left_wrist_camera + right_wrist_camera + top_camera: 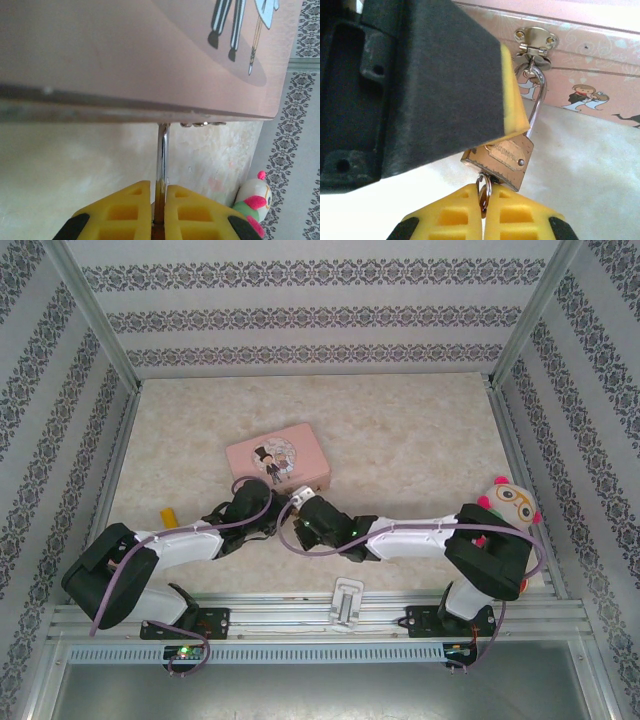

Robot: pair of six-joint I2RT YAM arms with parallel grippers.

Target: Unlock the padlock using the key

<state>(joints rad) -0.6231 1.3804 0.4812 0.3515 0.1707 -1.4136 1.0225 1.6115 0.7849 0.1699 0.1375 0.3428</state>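
- Currently the table (pixel 400 430) carries the pink tin (pixel 292 447) somewhat left of its middle, well clear of the far edge. The tin's hasp side faces the near edge.
- Pink tin: judged light sheet metal that is likely to slide or lift if the lock is tugged. Any pull should stay small and in line with the hasp (pixel 536 42).
- Left gripper (pixel 158 192): fingers together, clamped on the padlock (pixel 502 157). The right wrist view shows one pad lying across the upper part of the lock body.
- Right gripper (pixel 485 189): fingers pressed together on the key (pixel 483 204) just under the lock's lower face.
- Padlock: it hangs at the tin's near side, between the two grippers, with its shackle (pixel 538 95) threaded through the hasp. The body is rigid brass-coloured metal, judged light, smooth and prone to swivelling. It is best held by its flat faces, as it is now.
- Shackle: a thin, stiff wire loop, a poor place to grip. It looks seated in the body, so the lock is assessed as not yet open.
- Key: very small, thin and dark, with a ring at its head. Its seating in the keyway cannot be confirmed. It is judged easy to bend or let slip, so grip the head flat and turn it squarely without side load.
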